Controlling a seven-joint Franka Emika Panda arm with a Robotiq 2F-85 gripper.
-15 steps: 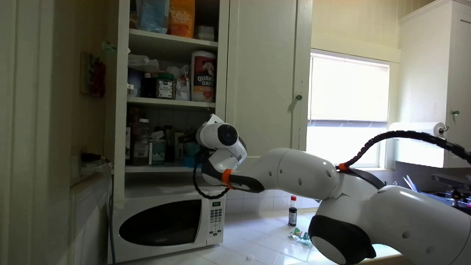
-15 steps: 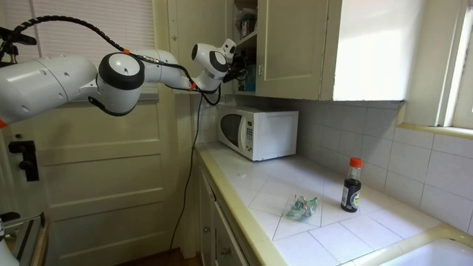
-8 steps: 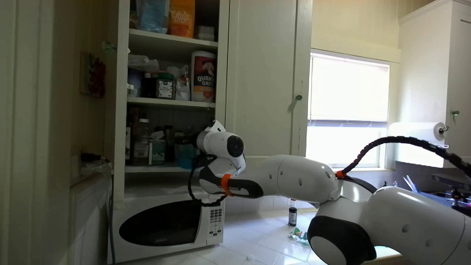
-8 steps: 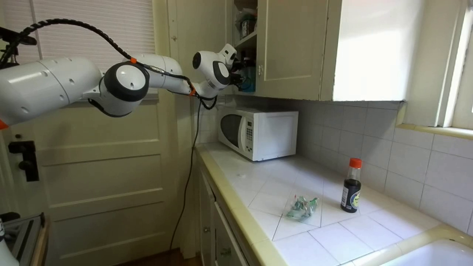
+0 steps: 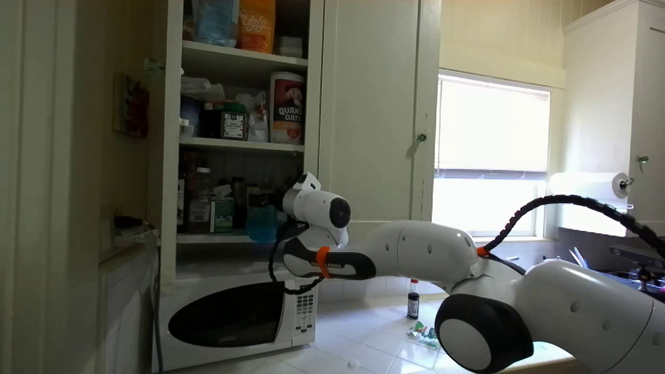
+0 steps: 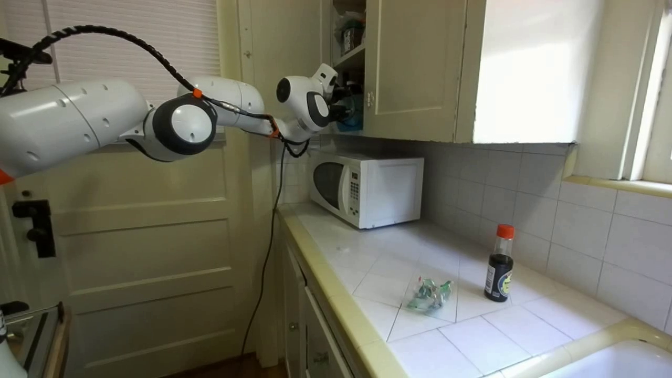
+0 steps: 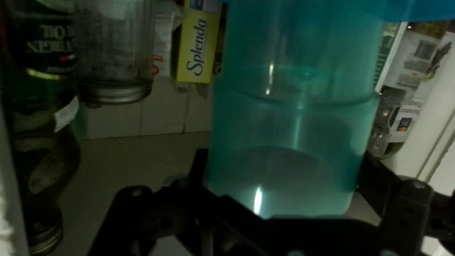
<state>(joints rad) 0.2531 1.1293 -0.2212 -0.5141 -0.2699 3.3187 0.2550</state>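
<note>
A translucent teal container (image 7: 291,124) fills the gap between the spread fingers of my gripper (image 7: 284,156) in the wrist view, which stands upside down. The right finger (image 7: 378,179) seems to touch its wall. Whether the left finger (image 7: 199,165) touches it is too dark to tell. Both exterior views show the hand at the lowest open cupboard shelf, with the container (image 5: 261,226) at the shelf's front edge. My gripper (image 6: 340,111) is dark and partly hidden there. A bright blue part (image 7: 419,10) shows near the container in the wrist view.
A green oil bottle (image 7: 39,106), a glass jar (image 7: 115,46) and a Splenda box (image 7: 198,42) stand beside it. The cupboard frame (image 7: 439,124) is close on the right. Below are a microwave (image 6: 367,189), a crinkled bag (image 6: 430,295) and a red-capped bottle (image 6: 499,273).
In the exterior views the hand has tilted. The teal container shows more fully, a little lower and further out. The jaws look unchanged.
</note>
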